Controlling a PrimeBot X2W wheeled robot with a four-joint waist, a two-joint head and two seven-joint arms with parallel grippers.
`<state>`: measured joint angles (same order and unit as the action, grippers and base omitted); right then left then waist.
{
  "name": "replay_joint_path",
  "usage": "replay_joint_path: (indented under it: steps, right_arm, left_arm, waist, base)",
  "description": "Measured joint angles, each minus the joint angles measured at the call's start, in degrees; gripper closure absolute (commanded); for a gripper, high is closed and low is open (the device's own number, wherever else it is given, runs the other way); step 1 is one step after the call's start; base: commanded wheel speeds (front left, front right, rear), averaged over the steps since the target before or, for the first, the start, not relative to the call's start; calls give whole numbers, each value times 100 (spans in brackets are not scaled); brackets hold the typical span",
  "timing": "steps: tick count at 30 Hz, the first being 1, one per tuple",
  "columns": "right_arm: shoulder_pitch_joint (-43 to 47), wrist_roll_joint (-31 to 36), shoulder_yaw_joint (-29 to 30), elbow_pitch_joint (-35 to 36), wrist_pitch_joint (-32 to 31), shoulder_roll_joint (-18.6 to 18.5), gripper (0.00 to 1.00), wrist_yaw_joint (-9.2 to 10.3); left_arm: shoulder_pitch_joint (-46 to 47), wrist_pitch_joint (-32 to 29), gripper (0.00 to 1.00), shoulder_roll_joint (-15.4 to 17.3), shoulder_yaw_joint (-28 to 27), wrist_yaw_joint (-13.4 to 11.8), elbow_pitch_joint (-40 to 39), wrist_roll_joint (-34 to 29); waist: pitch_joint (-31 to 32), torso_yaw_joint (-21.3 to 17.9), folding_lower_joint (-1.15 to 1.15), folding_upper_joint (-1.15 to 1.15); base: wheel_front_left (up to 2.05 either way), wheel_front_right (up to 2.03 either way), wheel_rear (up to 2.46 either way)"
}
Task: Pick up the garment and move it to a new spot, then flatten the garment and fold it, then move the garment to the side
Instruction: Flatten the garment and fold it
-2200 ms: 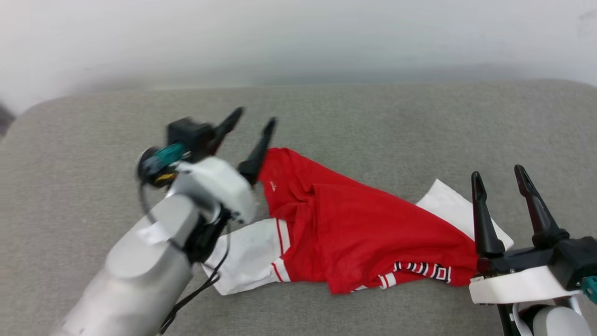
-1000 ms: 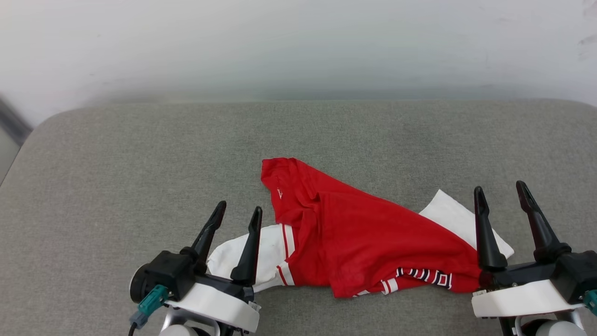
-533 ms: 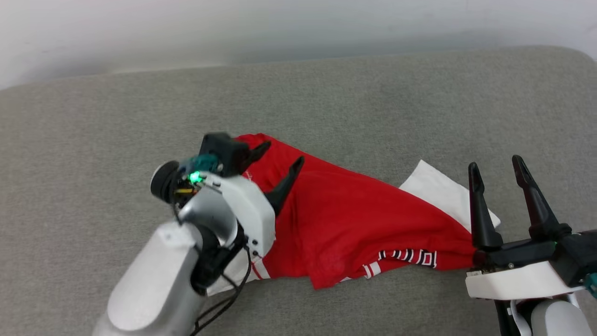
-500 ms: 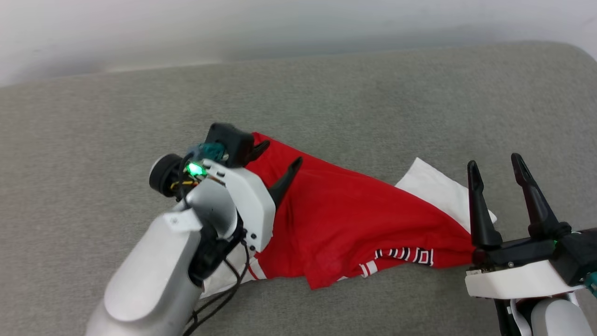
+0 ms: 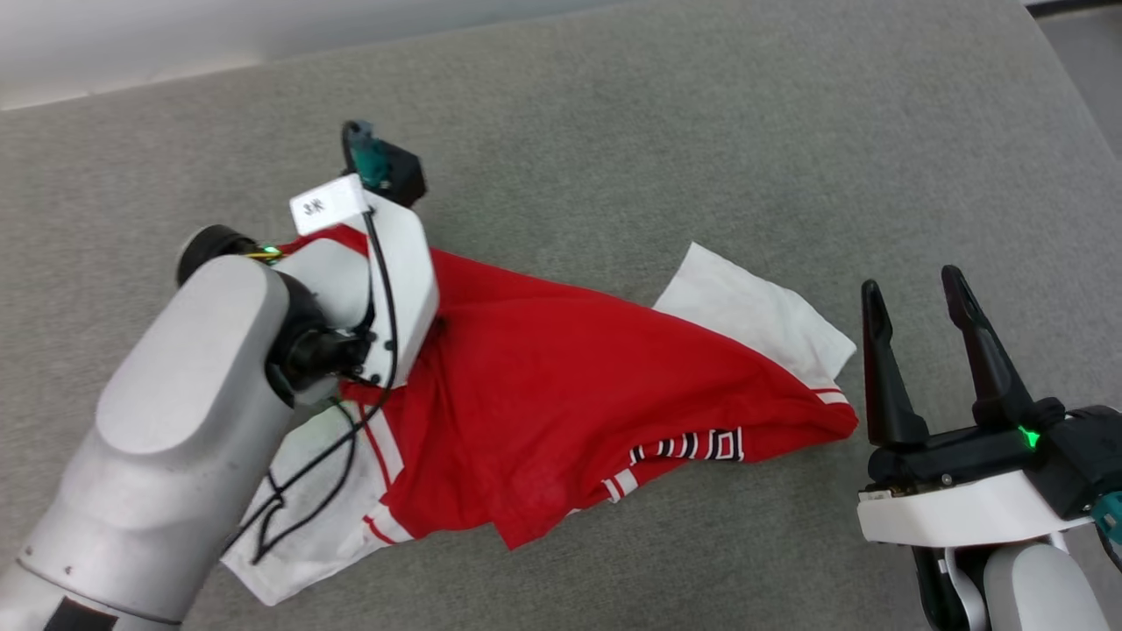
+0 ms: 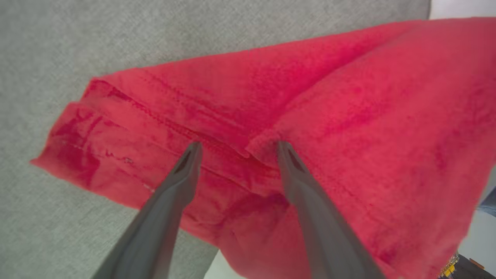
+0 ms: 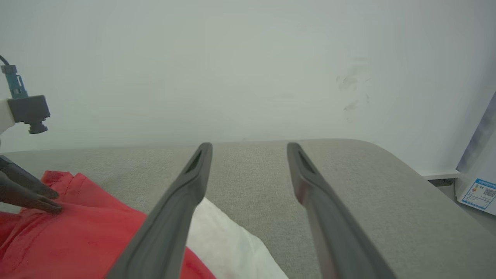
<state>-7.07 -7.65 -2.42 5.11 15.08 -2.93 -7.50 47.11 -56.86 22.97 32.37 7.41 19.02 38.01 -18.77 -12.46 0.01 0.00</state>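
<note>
Where the head view looks down, the red jersey T-shirt (image 5: 561,377) with white sleeves and red-and-white striped trim lies crumpled across the middle of the grey cloth-covered tabletop (image 5: 701,131). The pale left forearm (image 5: 175,421) reaches over its left end. The right pincer (image 5: 912,280) stands wide and empty near the right edge, just beside the shirt. In the left wrist view, the left pincer (image 6: 238,145) is spread wide, its tips down at a hemmed red fold. In the right wrist view, the right pincer (image 7: 250,145) gapes, with a white sleeve below it.
</note>
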Motion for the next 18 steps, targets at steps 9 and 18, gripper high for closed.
replay_joint_path:
  steps: [9, 18]
  right_arm:
    - [-87, -97, -105, 13, 0, 1, 0, 0]
    - [-148, -123, -147, 21, 0, 1, 0, 0]
  left_arm:
    - [255, -417, 0, 244, 403, 2, 437, -76]
    - [405, -230, 100, 345, 435, 12, 476, 121]
  waist:
    - [-352, -269, -1, 0]
    - [-569, -313, -1, 0]
  base:
    - [0, 0, 0]
    - [0, 0, 0]
